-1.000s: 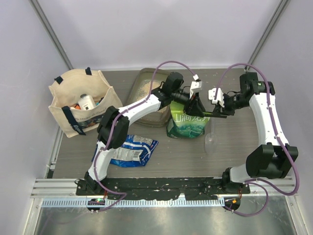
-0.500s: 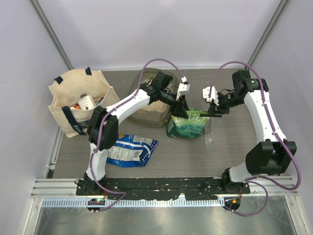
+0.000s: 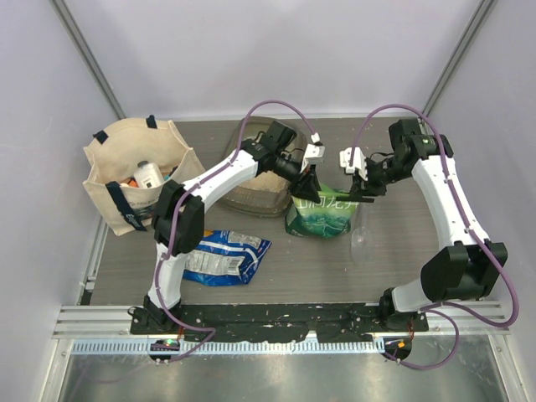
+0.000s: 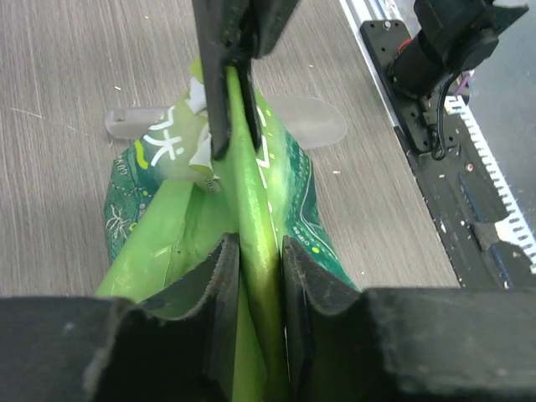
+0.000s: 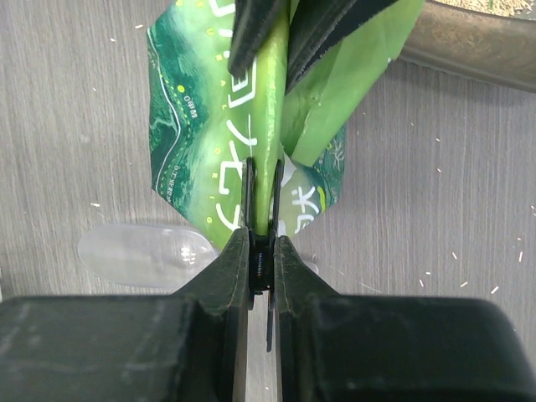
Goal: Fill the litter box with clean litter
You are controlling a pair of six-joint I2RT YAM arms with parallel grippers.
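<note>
Top external: both arms have shifted toward 9 o'clock over the last second. The top edge of the green bag (image 3: 322,216) went with them, but its base hasn't left the bench (image 3: 419,268).
The left jaws have pinched in and now clamp the bag's folded top edge from one end. The right jaws are sliding a black clip onto the same fold from the other end; you can check both in the wrist views. The litter box (image 3: 249,203) sits at 10 o'clock from the left jaws, just beside the bag, with some clean litter (image 3: 266,179) already in it. My read: you're sealing the bag with the clip, nothing pouring. A clear scoop (image 3: 361,239) lies at 5 o'clock of the bag.
</note>
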